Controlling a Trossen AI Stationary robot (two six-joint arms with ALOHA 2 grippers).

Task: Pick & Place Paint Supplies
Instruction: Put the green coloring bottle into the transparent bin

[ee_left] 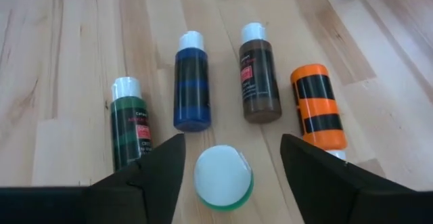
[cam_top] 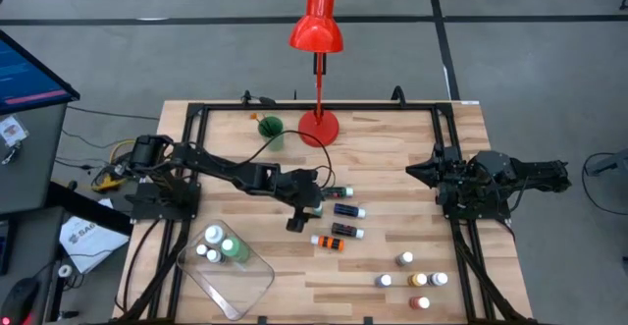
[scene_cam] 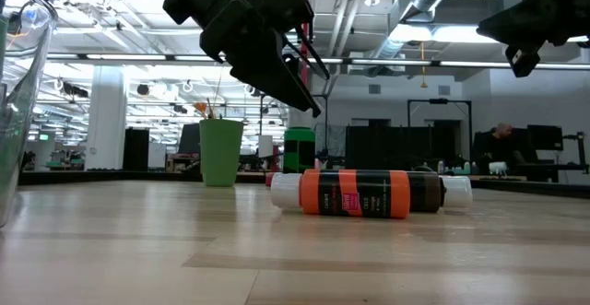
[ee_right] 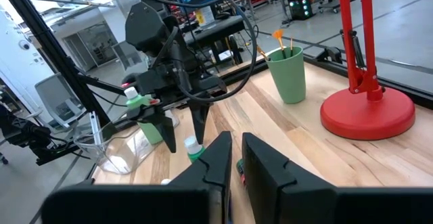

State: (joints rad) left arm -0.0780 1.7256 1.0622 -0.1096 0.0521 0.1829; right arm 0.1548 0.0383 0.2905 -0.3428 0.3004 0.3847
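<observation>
Wrist footage from the left arm shows what the overhead view hides: a white-capped green bottle standing upright between the spread fingers of the left gripper, not touched by either. Beyond it, mid-frame, four bottles lie flat in a row: dark green bottle, blue bottle, brown bottle, orange bottle. Overhead, this gripper sits at frame centre, left of those lying bottles; a tray at lower left holds more bottles. Farther right, the right gripper waits clenched, holding nothing, above a cluster of standing bottles at lower right.
</observation>
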